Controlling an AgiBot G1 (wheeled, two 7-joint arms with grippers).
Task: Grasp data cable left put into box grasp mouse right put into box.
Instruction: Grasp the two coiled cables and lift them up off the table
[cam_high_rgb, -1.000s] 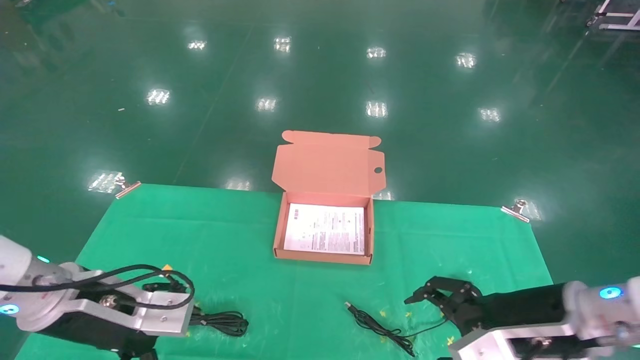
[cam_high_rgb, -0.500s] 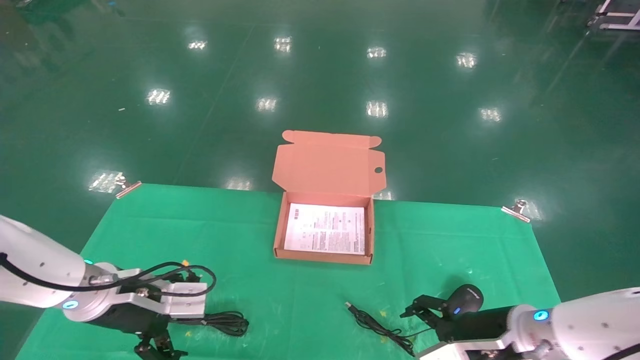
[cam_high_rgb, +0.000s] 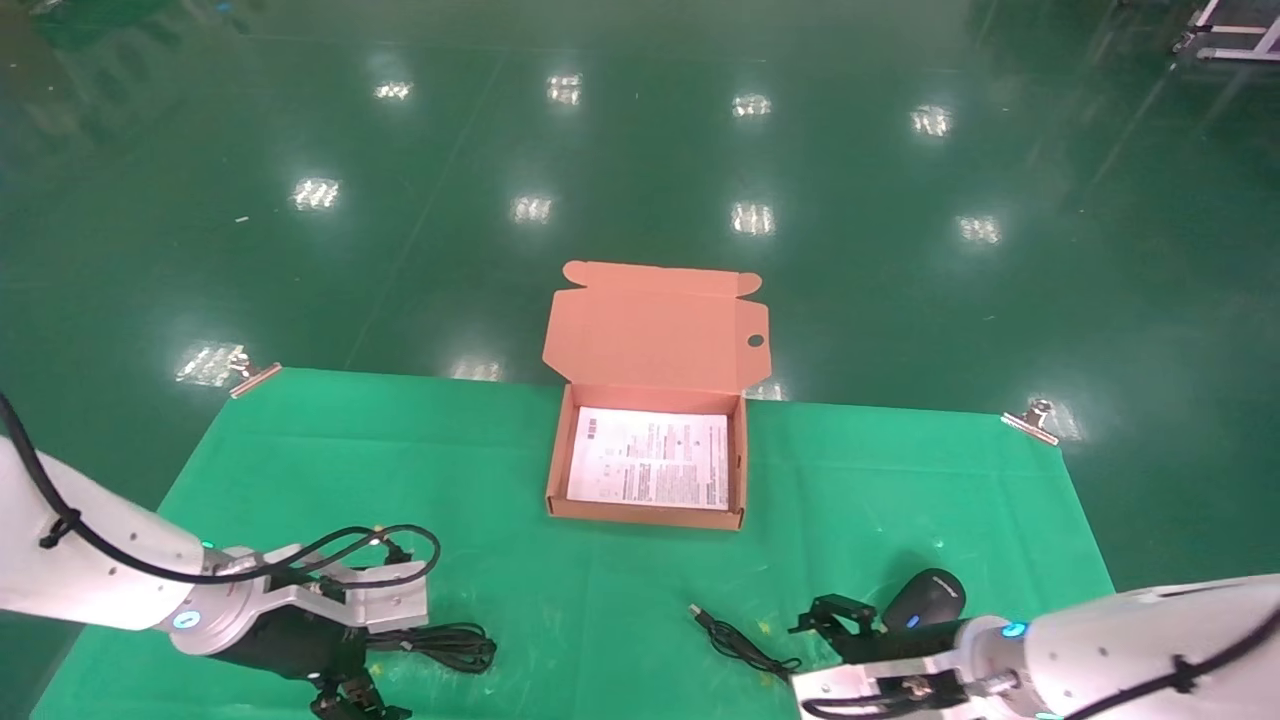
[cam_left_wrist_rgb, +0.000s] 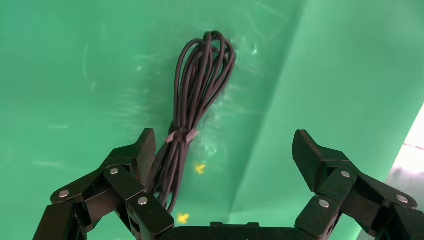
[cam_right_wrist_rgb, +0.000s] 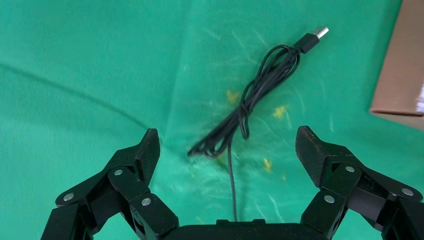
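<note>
- Head view: the salmon-orange box (cam_high_rgb: 645, 512) sat open at the tabletop's (cam_high_rgb: 480, 470) centre, its flap lid raised toward twelve o'clock and only a white printed sheet (cam_high_rgb: 648, 458) on its floor. The data cable (cam_high_rgb: 445, 645) lay at about seven o'clock from the box, just beside the left gripper (cam_high_rgb: 350, 697), which sat low at the near edge. The mouse (cam_high_rgb: 927, 598) rested at about four o'clock from the box, its cord (cam_high_rgb: 745, 650) trailing toward the centre. The right gripper (cam_high_rgb: 830, 620) hovered just beside the mouse, between it and the cord.
- Left wrist view: the left gripper (cam_left_wrist_rgb: 220, 160) was spread wide and held nothing. The data cable (cam_left_wrist_rgb: 197, 107) appeared as a narrow looped black bundle, cinched by a small tie near its middle, lying flat on the green cloth. One finger (cam_left_wrist_rgb: 142, 152) overlapped the bundle in view, still well above it, so the grasp looked off-centre; I judged the gripper should shift sideways until the tie sat between the fingers, then descend and close there.
- Right wrist view: the right gripper (cam_right_wrist_rgb: 227, 155) was equally wide open and empty, poised over the mouse cord (cam_right_wrist_rgb: 255, 100) with its USB plug (cam_right_wrist_rgb: 315, 37), not the mouse body, which was out of view there. A corner of the box (cam_right_wrist_rgb: 402, 75) showed beyond.
</note>
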